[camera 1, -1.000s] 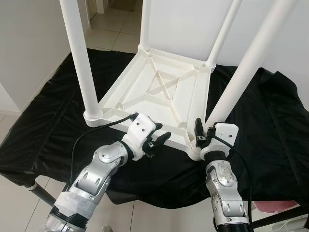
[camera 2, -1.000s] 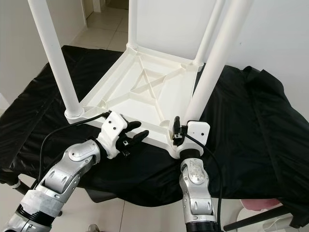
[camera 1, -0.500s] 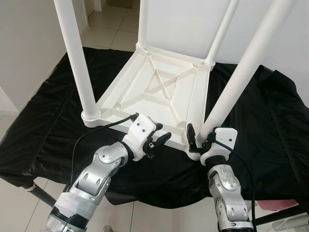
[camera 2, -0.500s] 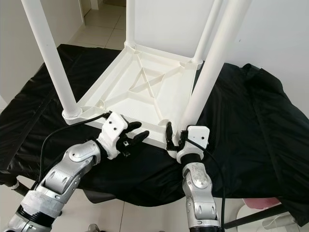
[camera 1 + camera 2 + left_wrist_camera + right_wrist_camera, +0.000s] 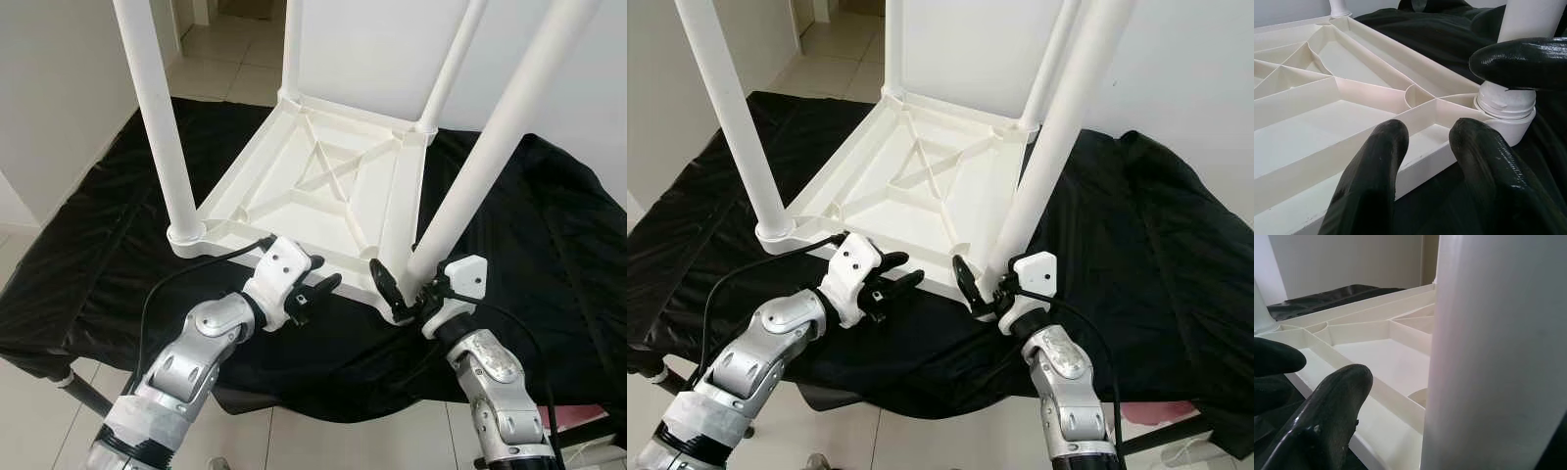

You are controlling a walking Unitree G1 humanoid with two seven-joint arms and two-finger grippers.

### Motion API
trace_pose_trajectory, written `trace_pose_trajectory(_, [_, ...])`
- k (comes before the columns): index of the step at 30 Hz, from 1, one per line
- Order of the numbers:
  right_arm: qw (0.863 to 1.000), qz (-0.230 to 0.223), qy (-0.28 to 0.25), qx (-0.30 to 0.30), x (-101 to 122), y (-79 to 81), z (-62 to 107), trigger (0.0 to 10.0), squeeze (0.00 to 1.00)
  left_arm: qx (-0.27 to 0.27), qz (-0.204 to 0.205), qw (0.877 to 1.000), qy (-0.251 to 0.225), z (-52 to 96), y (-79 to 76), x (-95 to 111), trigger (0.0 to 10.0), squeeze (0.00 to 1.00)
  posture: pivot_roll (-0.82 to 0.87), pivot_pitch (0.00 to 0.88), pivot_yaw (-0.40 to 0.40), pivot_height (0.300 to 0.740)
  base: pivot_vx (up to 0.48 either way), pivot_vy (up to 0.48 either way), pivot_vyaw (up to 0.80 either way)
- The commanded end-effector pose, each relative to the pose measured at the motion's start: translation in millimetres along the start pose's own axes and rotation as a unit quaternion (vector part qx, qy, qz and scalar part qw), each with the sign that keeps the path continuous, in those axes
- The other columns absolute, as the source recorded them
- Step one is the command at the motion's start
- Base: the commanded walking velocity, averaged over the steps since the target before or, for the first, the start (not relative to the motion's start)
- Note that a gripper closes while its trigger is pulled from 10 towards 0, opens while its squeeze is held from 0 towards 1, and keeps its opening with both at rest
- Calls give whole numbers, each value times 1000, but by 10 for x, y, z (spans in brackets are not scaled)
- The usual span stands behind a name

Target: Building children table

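A white children's table (image 5: pixel 323 186) lies upside down on a black cloth, its four legs pointing up. My left gripper (image 5: pixel 318 287) is open at the table's near rim, and its fingertips (image 5: pixel 1376 166) hover just above that rim. My right gripper (image 5: pixel 400 294) is open at the foot of the near right leg (image 5: pixel 470 176). One of its fingers (image 5: pixel 1327 421) stands to the left of the leg with a gap between them. The leg hides the other finger. That leg sits in its corner socket (image 5: pixel 1506 105).
The black cloth (image 5: pixel 549 225) covers a low stand and hangs over its near edge. The near left leg (image 5: pixel 162 127) rises beside my left arm. Tiled floor (image 5: pixel 225 59) lies beyond, and a white wall is on the left. Something pink (image 5: pixel 1146 411) lies on the floor at the lower right.
My right wrist has swung out to the right and its finger has dropped to the left side of the leg's foot. The left gripper has drawn back a little along the rim.
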State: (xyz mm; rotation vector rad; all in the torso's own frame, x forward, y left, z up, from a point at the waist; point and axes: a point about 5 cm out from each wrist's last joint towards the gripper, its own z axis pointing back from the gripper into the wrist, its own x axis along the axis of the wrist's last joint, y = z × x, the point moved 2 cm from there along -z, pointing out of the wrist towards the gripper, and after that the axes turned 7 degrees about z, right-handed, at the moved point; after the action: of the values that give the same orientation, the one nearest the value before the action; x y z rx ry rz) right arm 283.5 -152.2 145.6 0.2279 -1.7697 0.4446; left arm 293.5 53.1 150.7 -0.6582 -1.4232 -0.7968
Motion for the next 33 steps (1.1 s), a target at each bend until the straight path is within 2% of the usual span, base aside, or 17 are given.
trace_pose_trajectory(1, [999,-4,4,37,-35,6,-28,10000,0,-28,-11,1000,1,4,-50,18,10000,0,24,20,-68,740,0,0,0])
trace_pose_trajectory(6, [993,1,16,113,-102,-19,-96,10000,0,-24,-16,1000,1,16,-37,17,10000,0,27,17,-69,740,0,0,0])
trace_pose_trajectory(7, [993,1,16,113,-102,-19,-96,10000,0,-24,-16,1000,1,16,-37,17,10000,0,27,17,-69,740,0,0,0])
trace_pose_trajectory(8, [990,18,23,136,-143,-65,-169,10000,0,-24,-17,1000,2,7,-45,14,10000,0,26,15,-67,740,0,0,0])
trace_pose_trajectory(12, [989,26,25,145,-156,-88,-212,10000,0,-25,-17,1000,1,-2,-49,20,10000,0,28,14,-68,740,0,0,0])
trace_pose_trajectory(13, [988,33,27,149,-163,-117,-249,7098,0,-25,-18,1000,0,-11,-51,27,10000,0,32,16,-72,740,0,0,0])
trace_pose_trajectory(14, [988,33,27,149,-163,-117,-249,7098,0,-25,-18,1000,0,-11,-51,27,10000,0,32,16,-72,740,0,0,0])
trace_pose_trajectory(15, [987,35,28,152,-164,-148,-273,627,0,-25,-19,1000,-1,-17,-48,36,10000,0,31,19,-76,740,0,0,0])
trace_pose_trajectory(16, [987,35,28,152,-164,-148,-273,627,0,-25,-19,1000,-1,-17,-48,36,10000,0,31,19,-76,740,0,0,0])
trace_pose_trajectory(17, [987,35,29,155,-164,-171,-282,0,0,-24,-21,999,-2,-21,-43,45,10000,0,30,20,-78,740,0,0,0])
trace_pose_trajectory(19, [987,33,33,155,-154,-247,-259,0,0,-19,-27,999,-7,-36,-11,87,10000,0,23,33,-92,740,0,0,0])
trace_pose_trajectory(20, [987,31,34,152,-144,-282,-244,10000,0,-17,-28,999,-12,-40,4,117,10000,0,15,53,-87,740,0,0,0])
trace_pose_trajectory(24, [988,30,31,149,-130,-335,-217,10000,0,-20,-28,999,-16,-46,-10,147,10000,0,-4,89,-65,740,0,0,0])
trace_pose_trajectory(33, [988,31,23,148,-115,-328,-206,10000,0,-35,-30,999,-12,-52,-42,139,10000,0,-16,98,-42,740,0,0,0])
